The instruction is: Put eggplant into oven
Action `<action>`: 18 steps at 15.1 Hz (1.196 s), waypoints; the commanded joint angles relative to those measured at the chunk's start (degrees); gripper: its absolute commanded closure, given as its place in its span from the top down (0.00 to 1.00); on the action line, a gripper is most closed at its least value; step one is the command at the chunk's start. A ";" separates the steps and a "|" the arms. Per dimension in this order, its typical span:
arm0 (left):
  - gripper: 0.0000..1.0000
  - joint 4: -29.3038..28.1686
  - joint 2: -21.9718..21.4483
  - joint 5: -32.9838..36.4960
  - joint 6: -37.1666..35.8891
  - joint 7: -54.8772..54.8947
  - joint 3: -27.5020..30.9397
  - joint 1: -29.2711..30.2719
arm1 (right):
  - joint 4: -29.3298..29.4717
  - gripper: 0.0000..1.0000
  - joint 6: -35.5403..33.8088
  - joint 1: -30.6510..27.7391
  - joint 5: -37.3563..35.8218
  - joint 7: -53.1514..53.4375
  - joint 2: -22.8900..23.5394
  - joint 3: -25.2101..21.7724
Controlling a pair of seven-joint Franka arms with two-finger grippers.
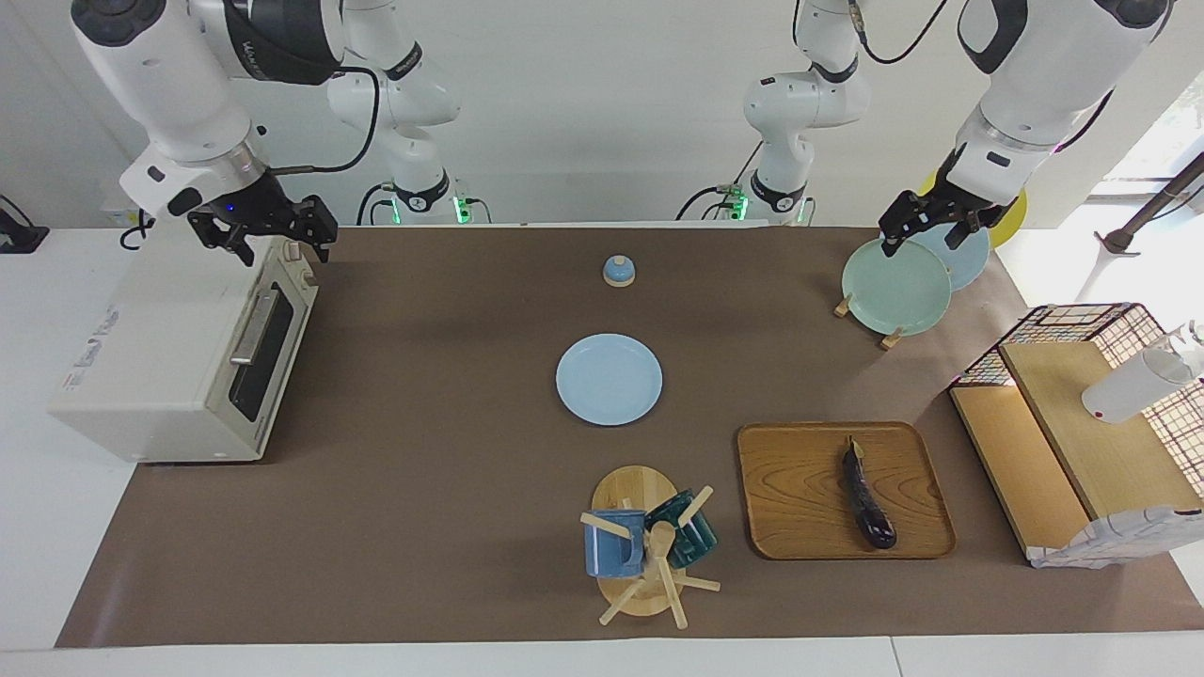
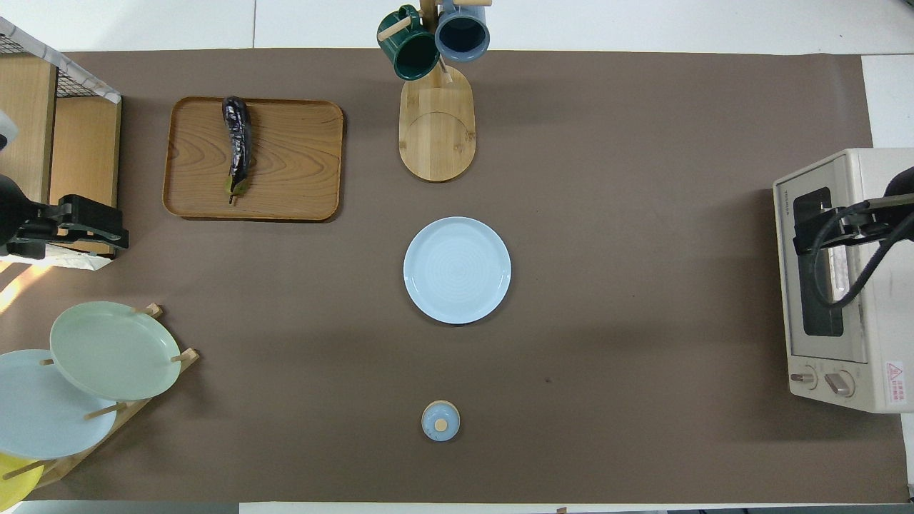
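We are looking at a desk [image 1: 423, 489] covered with a brown mat. At the right arm's end of it the boxy cream-white toaster oven [image 1: 179, 362] is sitting with its dark glass door shut. At the left arm's end a wooden shelf unit with a wire-grid back [image 1: 1072, 423] is standing.

Beside that shelf, toward the middle of the desk, a rectangular wooden tray [image 1: 800, 489] is lying, and the long, glossy dark purple eggplant [image 1: 867, 496] is resting on it, its stem end pointing toward the robots, well apart from the oven.

A wooden mug tree [image 1: 640, 545] is standing beside the tray and carrying a blue mug [image 1: 613, 543] and a dark green mug [image 1: 687, 531]. A round pale blue plate [image 1: 609, 379] is lying flat at the middle of the desk. Nearer to the robots at the left arm's end, a pale green plate [image 1: 895, 287] is leaning in a wooden plate rack with another pale blue plate [image 1: 964, 254] behind it. A small blue lidded pot with a wooden knob [image 1: 618, 271] is sitting nearer to the robots than the flat plate.

We are seeing the right gripper [image 1: 273, 240] hovering over the oven's top edge, jaws spread wide and holding nothing. The left gripper [image 1: 926, 226] is hanging by the end of the shelf nearer to the robots, likewise wide and empty.
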 commanded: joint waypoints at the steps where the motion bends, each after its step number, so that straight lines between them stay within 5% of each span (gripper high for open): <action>1: 1.00 -1.84 -1.69 0.89 1.20 0.85 0.04 -0.04 | -1.23 1.00 -0.01 -0.36 1.11 0.85 -1.14 0.04; 15: 1.00 -2.01 -1.08 -0.15 6.56 0.68 -0.05 0.31 | -1.23 1.00 -0.01 -0.18 1.11 0.85 -1.14 0.04; 18: 1.00 -1.31 2.78 -0.25 9.72 0.68 0.04 -0.04 | -1.23 1.00 -0.01 -0.27 1.11 0.85 -1.14 0.04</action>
